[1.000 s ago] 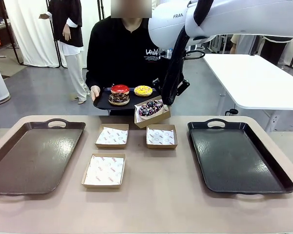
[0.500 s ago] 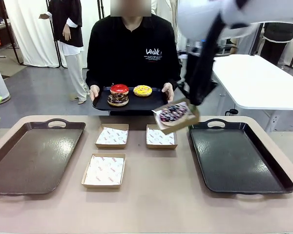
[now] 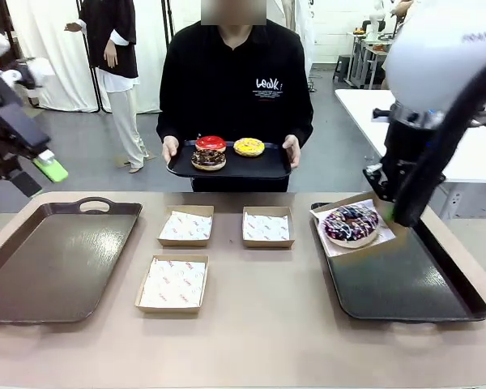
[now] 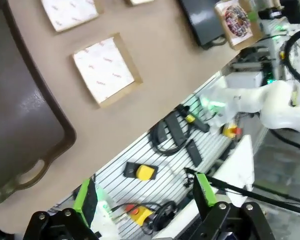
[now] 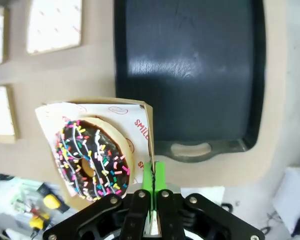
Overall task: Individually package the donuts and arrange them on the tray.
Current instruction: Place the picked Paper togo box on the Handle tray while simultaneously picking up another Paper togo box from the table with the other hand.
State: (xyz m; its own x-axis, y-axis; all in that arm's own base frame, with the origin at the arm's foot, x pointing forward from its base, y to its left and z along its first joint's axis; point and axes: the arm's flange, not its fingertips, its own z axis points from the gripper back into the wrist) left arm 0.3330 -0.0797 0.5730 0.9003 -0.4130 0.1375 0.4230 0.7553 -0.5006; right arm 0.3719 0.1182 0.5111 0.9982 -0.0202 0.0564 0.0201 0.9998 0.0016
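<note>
gripping the box (image 5: pixel 136 119) by its edge, the right end effector (image 5: pixel 153 172) was clenched, holding the sprinkled donut (image 3: pixel 350 224) over the black tray's (image 3: pixel 405 284) 10 o'clock corner, not touching it; the left end effector (image 4: pixel 145 192) hung released.

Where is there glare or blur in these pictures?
Front view: light glares on the brown tray and the dark tray. Left wrist view: soft and smeared all over. Right wrist view: sprinkled donut sharp, pale glare on the dark tray.
</note>
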